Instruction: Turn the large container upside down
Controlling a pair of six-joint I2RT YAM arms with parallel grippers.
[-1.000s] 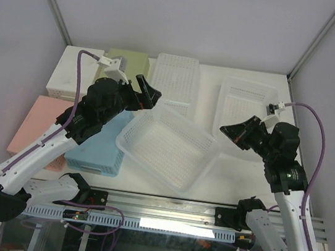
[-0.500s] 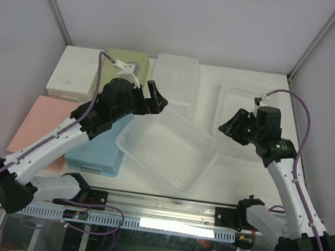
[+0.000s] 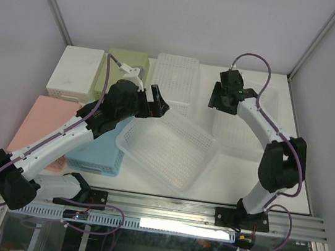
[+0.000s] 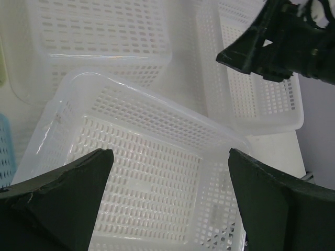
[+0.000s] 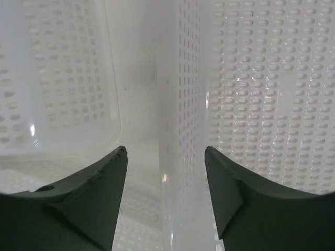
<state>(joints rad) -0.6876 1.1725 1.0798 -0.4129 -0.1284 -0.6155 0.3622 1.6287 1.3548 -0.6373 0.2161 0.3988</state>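
Observation:
The large container [image 3: 167, 150], a clear white perforated basket, stands mouth up at the table's middle, its left edge against the blue basket [image 3: 98, 150]. My left gripper [image 3: 158, 102] hangs open above its back left corner. In the left wrist view the container [image 4: 141, 157] fills the space below the wide-apart fingers [image 4: 63, 198], which touch nothing. My right gripper [image 3: 216, 98] is open at the back. In the right wrist view its jaws [image 5: 165, 157] straddle the upright left wall of another white basket [image 5: 183, 104] without gripping it.
An upturned white basket [image 3: 175, 80] sits at the back centre and an open white basket [image 3: 247, 112] at the back right. A white box [image 3: 75, 72], a green box [image 3: 126, 63] and a pink box [image 3: 37, 123] line the left side.
The right arm has swung from the right side up and left to the back baskets, and its gripper has gone from shut to open. The left gripper has edged right over the container's corner.

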